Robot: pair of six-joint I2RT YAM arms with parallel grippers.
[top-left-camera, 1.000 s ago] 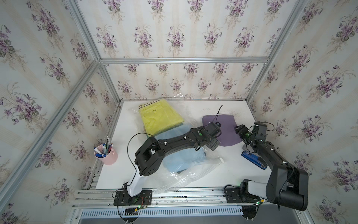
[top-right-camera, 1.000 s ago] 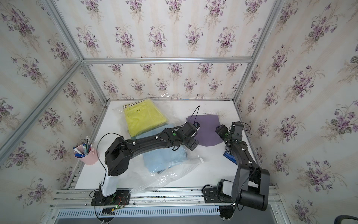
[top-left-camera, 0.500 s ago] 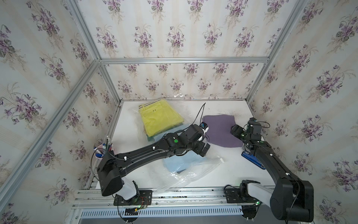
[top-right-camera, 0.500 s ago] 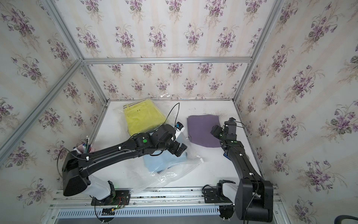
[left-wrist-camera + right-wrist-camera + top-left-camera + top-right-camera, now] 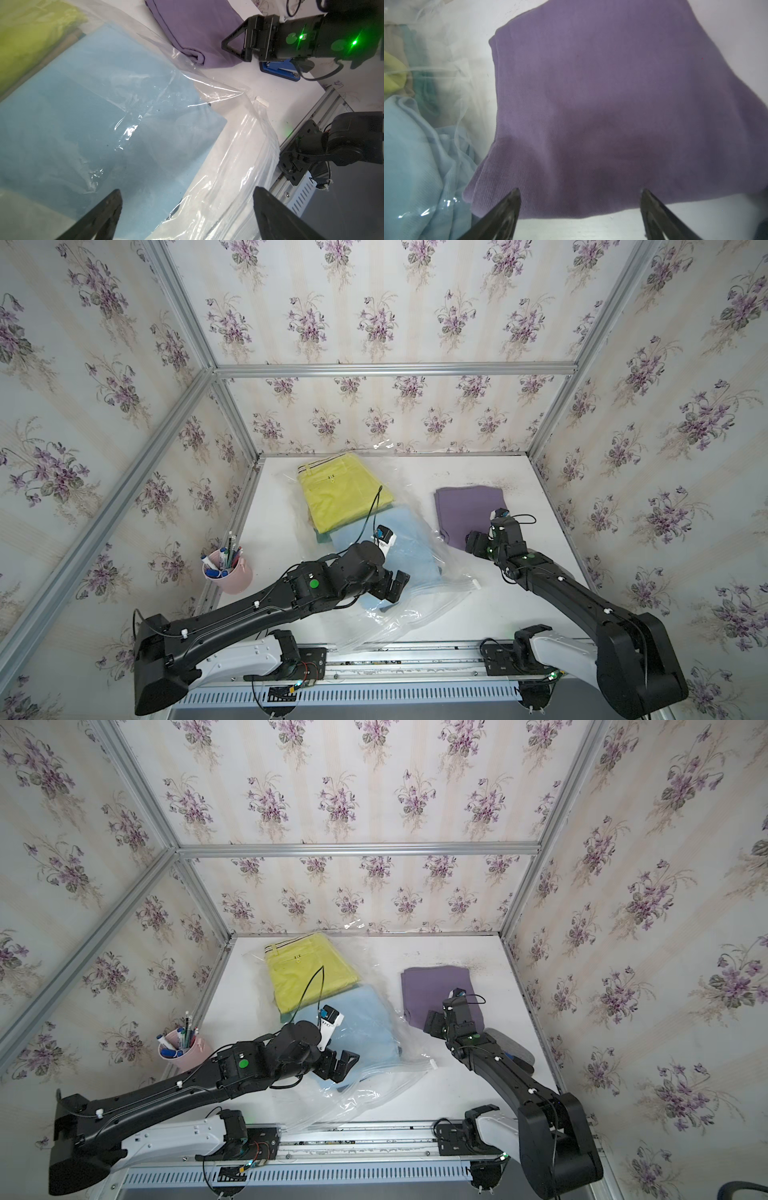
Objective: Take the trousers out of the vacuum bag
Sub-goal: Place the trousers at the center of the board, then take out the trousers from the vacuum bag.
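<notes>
Hovering at frame centre, left gripper (image 5: 394,585) spread wide, empty, over light blue trousers (image 5: 407,531) inside vacuum bag (image 5: 415,618); right gripper (image 5: 473,542) spread, empty, above purple trousers (image 5: 465,506) out on counter (image 5: 490,614), centre right. Could pinch plastic too, dragging whole bag.

Even, bright light is seen throughout; glare is caught on the vacuum bag (image 5: 128,128), and the right wrist view is blurred.

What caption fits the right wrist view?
Open right gripper above purple trousers lying outside the vacuum bag.
</notes>
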